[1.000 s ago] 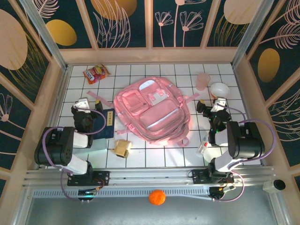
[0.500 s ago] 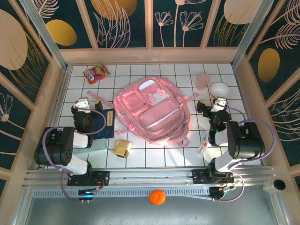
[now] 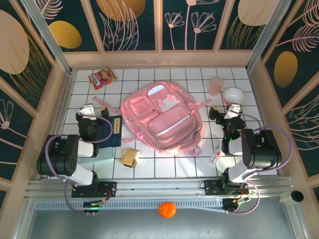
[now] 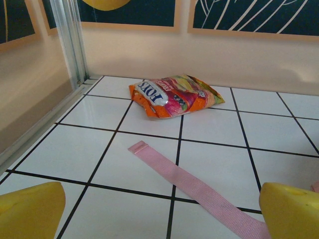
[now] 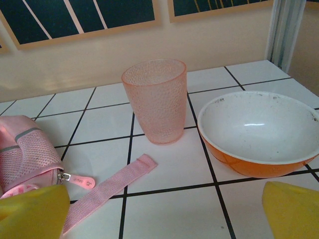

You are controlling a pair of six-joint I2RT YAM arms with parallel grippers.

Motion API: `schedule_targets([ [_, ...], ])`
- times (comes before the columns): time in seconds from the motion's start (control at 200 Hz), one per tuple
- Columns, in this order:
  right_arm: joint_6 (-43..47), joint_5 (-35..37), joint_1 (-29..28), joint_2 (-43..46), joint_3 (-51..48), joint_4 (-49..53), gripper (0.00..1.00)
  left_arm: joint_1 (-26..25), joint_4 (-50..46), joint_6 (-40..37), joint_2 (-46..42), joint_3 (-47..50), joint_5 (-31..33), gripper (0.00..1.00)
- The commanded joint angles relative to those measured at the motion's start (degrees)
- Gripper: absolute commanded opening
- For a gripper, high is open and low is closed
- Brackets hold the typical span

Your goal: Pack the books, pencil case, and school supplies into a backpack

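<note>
Both of your tools stand wide open and hold nothing: the left gripper (image 4: 159,219) is low over the tiles before a pink strap (image 4: 194,186) and a snack bag (image 4: 172,94), and the right gripper (image 5: 164,214) faces a pink cup (image 5: 155,99) and an orange bowl (image 5: 259,129). The pink backpack (image 3: 162,117) lies flat between your arms. The navy book (image 3: 113,130) is just beside its left edge, the tan box (image 3: 130,157) near its lower left corner, and the small white item (image 3: 216,157) by the right arm.

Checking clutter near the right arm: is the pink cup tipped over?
No, the pink cup stands upright, open end up, beside the orange bowl.
</note>
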State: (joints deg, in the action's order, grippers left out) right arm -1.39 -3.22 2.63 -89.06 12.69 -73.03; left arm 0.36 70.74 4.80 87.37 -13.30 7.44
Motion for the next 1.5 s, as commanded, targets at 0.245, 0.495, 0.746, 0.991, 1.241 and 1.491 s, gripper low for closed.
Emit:
schedule_targets([
  [0.245,0.52,0.68,-0.41,-0.14,0.41,-1.13,0.99,-0.18,1.96,-0.04,-0.21,-0.41,-0.92,0.99],
  [0.495,0.9,1.34,-0.91,2.45,3.13,5.68,0.99,-0.18,2.17,-0.05,-0.34,-0.26,-0.98,0.98],
  [0.746,-10.51,-5.53,1.35,14.63,16.32,33.97,0.99,-0.16,-22.1,1.17,-9.46,-10.56,0.3,0.84],
  [0.991,-18.98,-14.96,1.38,13.41,43.4,76.09,0.99,-0.75,-50.7,20.07,-23.82,-23.02,-5.92,0.7],
  [1.241,-29.91,-3.94,-9.23,24.69,37.18,81.92,0.99,-6.63,-71.08,28.94,-33.35,-24.92,-12.65,0.64],
  [1.491,-36.29,8.34,-29.37,26.47,32.62,86.51,0.99,-12.59,-77.43,31.95,-34.87,-21.01,-17.39,0.57],
])
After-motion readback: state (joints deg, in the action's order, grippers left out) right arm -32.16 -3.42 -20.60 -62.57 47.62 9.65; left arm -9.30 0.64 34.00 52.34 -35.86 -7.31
